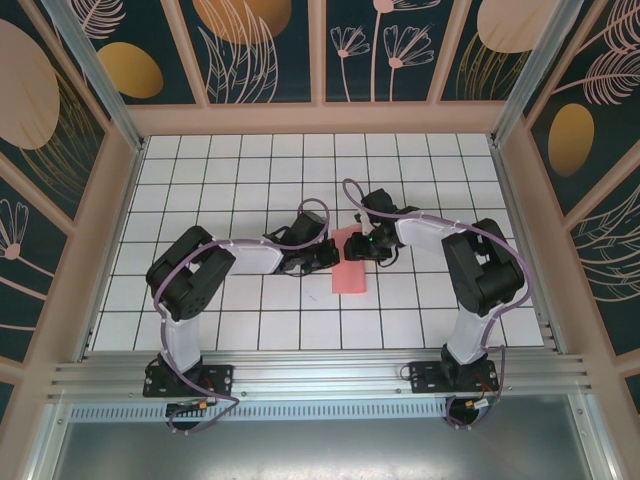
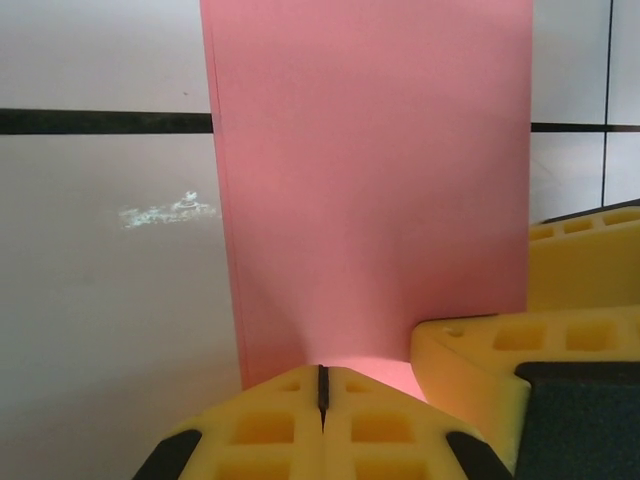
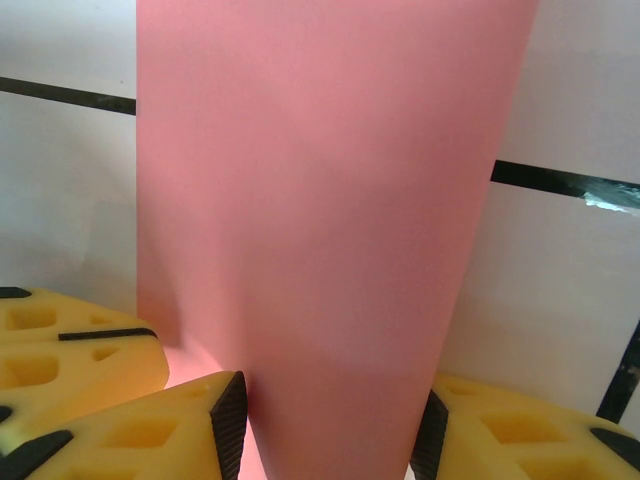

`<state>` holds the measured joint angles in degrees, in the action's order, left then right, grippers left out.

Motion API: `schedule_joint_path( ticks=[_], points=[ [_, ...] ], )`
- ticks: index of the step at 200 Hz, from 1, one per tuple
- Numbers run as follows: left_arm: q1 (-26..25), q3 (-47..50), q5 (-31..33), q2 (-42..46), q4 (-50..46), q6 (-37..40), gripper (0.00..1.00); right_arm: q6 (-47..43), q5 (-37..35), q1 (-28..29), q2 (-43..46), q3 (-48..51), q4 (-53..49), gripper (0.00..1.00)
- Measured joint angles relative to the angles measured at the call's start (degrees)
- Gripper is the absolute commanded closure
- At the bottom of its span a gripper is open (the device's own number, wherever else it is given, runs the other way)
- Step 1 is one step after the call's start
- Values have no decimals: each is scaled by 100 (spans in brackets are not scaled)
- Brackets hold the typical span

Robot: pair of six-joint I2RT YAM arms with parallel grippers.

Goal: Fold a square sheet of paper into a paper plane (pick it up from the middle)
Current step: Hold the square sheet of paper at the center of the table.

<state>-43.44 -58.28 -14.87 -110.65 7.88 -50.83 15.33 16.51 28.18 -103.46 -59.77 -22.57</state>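
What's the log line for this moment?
paper: pink rectangle | left claw: shut over paper | right claw: astride paper, grip unclear

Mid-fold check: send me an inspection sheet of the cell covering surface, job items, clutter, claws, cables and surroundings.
Surface: white gridded table; a small pale scuff beside the paper.
Job's things: square sheet of paper, pink, lying as a narrow rectangle mid-table between the claws. A doubled edge in the left wrist view suggests it is folded in half. No plane shape yet.
Clutter: nothing seen.
Grippers: left claw shut, its tips over the sheet. Right claw has its fingers apart with the sheet between them; whether it is squeezing cannot be told.
Cables: lilac cables loop along both arms.
Surroundings: floral wall panels; aluminium rail at the near edge.
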Motion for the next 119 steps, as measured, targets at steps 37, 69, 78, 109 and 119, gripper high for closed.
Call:
schedule_joint_path(
  ticks=[37,69,78,109,119],
  points=[
    [-42,-155,181,-52,-334,90,100,0,0,2,0,0,0,51],
    [-111,-310,350,-85,-590,164,100,0,-2,4,0,0,0,51],
    [-127,-361,385,-96,-669,175,100,0,-2,4,0,0,0,51],
    [-170,-461,509,-133,-807,195,100,0,-4,4,0,0,-2,51],
    [-173,-463,511,-138,-809,195,100,0,-4,4,0,-11,-15,50]
  ],
)
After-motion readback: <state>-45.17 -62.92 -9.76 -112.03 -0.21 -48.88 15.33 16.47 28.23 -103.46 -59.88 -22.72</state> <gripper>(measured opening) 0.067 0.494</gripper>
